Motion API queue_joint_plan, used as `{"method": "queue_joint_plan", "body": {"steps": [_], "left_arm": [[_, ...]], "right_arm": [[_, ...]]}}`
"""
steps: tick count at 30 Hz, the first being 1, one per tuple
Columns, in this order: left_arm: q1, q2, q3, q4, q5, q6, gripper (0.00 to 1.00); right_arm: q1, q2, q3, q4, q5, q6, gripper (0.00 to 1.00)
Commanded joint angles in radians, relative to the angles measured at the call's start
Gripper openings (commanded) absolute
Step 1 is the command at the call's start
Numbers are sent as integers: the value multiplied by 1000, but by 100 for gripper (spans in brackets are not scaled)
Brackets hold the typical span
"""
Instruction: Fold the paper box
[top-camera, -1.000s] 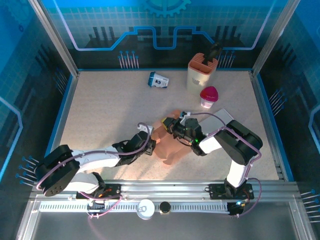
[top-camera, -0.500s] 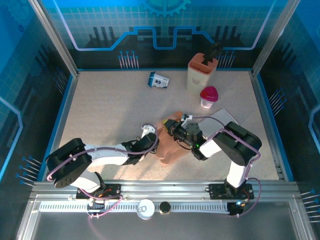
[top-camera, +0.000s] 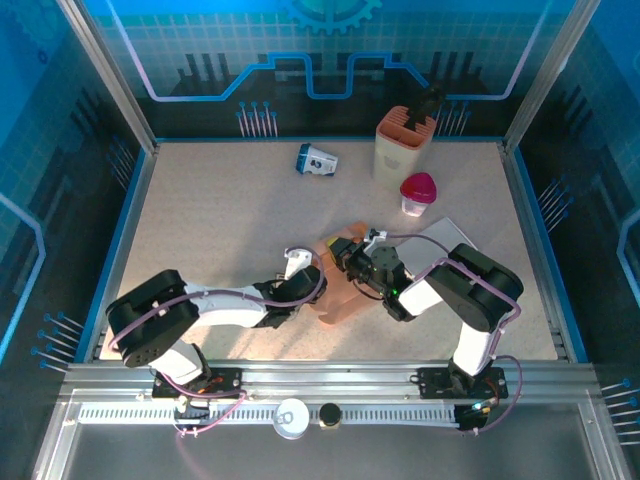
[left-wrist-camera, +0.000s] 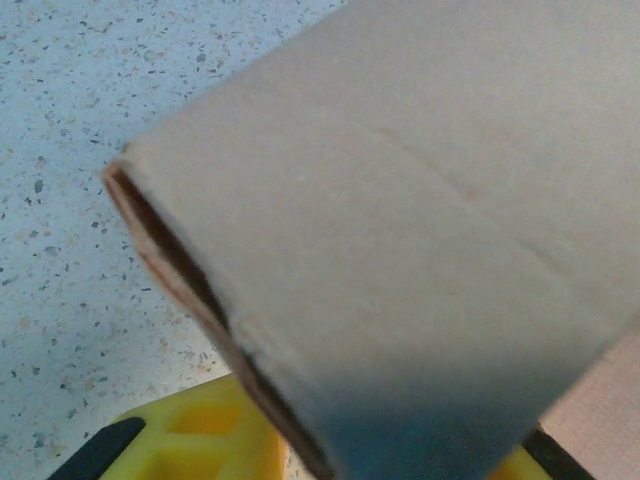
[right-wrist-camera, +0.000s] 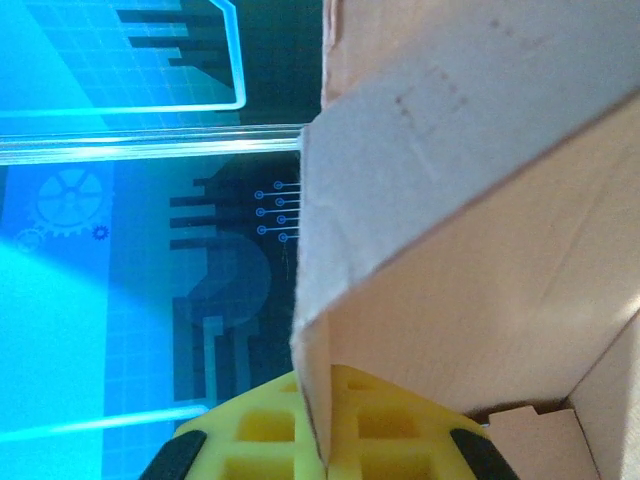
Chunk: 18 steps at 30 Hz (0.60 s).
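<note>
Top external view had the tan paper box (top-camera: 335, 303) lying partly folded near the middle of the speckled worktop (top-camera: 220, 220), toward the near edge, with my left tool (top-camera: 310, 290) against its left side and my right tool (top-camera: 350, 258) at its far end. Right wrist view showed my right tool clenched on an upright cardboard wall of the box, its hollow inside opening to the right. Left wrist view showed a folded flap close over my yellow fingers (left-wrist-camera: 200, 445), and I could not tell whether they pinched it.
</note>
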Motion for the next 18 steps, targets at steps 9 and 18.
{"method": "queue_joint_plan", "body": {"steps": [9, 18], "left_arm": [[-3, 36, 81, -47, -136, -75, 0], [94, -104, 103, -194, -2, -29, 0]], "right_arm": [[26, -11, -30, -5, 12, 16, 0], [-56, -216, 38, -349, -159, -148, 53]]}}
